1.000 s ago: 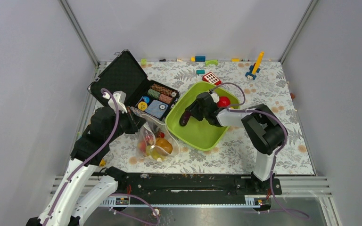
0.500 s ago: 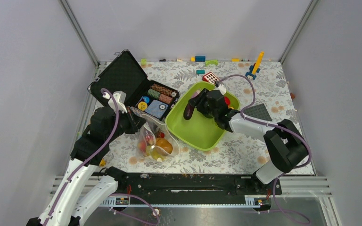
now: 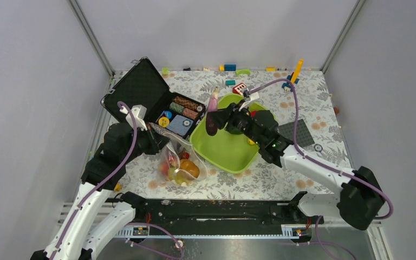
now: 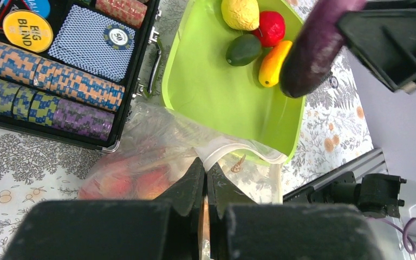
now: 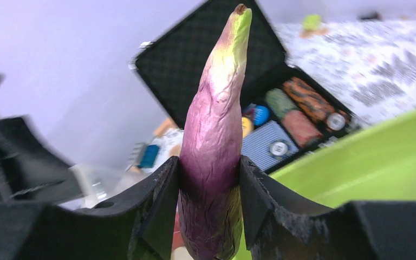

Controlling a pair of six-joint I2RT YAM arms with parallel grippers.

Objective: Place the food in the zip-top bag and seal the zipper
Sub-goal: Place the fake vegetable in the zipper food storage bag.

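Note:
My right gripper (image 3: 217, 118) is shut on the purple eggplant (image 3: 213, 112) and holds it upright above the left rim of the lime-green tray (image 3: 223, 150). In the right wrist view the eggplant (image 5: 216, 135) fills the gap between the fingers (image 5: 162, 200). The clear zip-top bag (image 3: 177, 161) lies left of the tray with red and orange food inside. My left gripper (image 3: 160, 142) is shut on its mouth edge (image 4: 233, 151). In the left wrist view a yellowish ball (image 4: 240, 13), red apple (image 4: 271, 28), avocado (image 4: 244, 50) and orange mango (image 4: 273, 64) lie in the tray.
An open black case of poker chips and cards (image 3: 180, 115) stands just behind the bag, touching the tray's left side. A dark square pad (image 3: 298, 130) lies right of the tray. Small toy blocks (image 3: 230, 67) and a red-white toy (image 3: 240, 88) sit along the back.
My right arm has lifted the eggplant out of the tray, turned it upright and carried it up and left. The left gripper and bag have stayed put.

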